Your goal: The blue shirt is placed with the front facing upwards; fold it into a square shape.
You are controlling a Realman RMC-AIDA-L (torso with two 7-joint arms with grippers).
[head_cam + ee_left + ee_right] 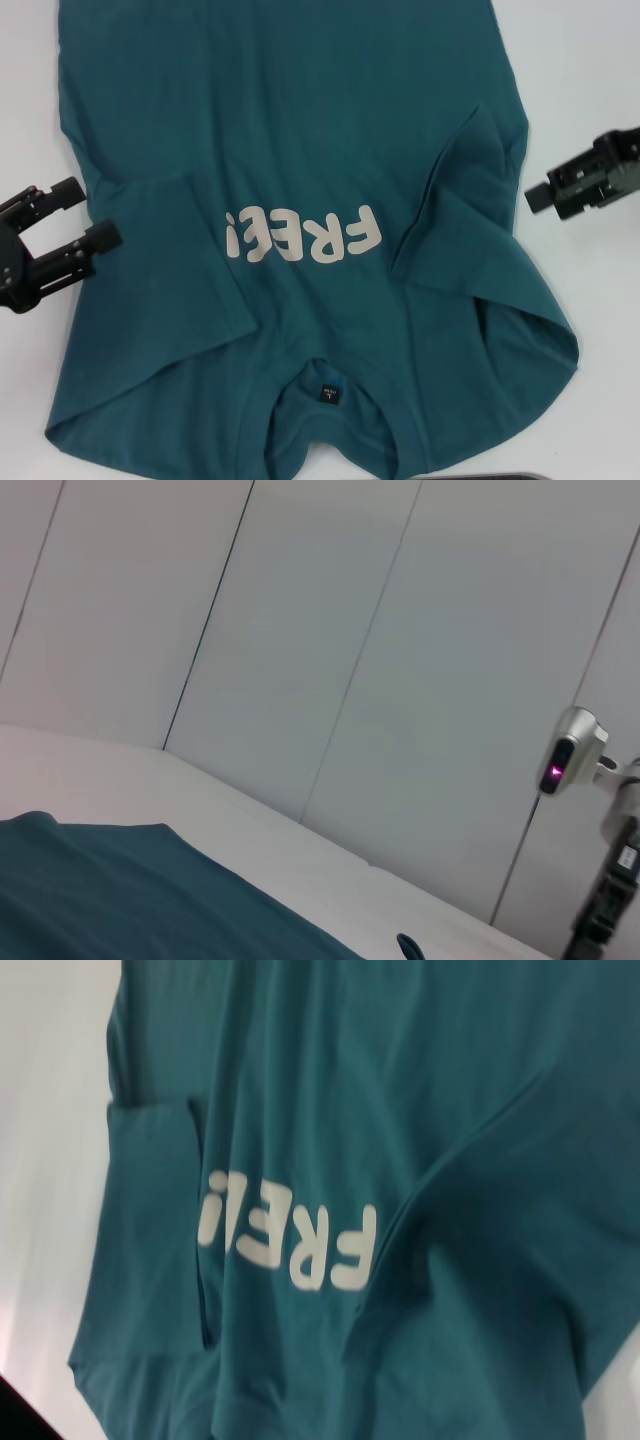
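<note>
Both sleeves lie folded onto the blue shirt [300, 130]; beside it, the left gripper [85, 215] gapes empty, while the right gripper [540, 195] is empty too, though how far it is open cannot be judged, presumably repositioning.

White table, panelled wall

I work over a plain white table [590, 60], evenly lit. Behind the table stands a pale grey wall [330, 630] of wide panels split by thin dark seams, rising straight from the table's far edge.
</note>
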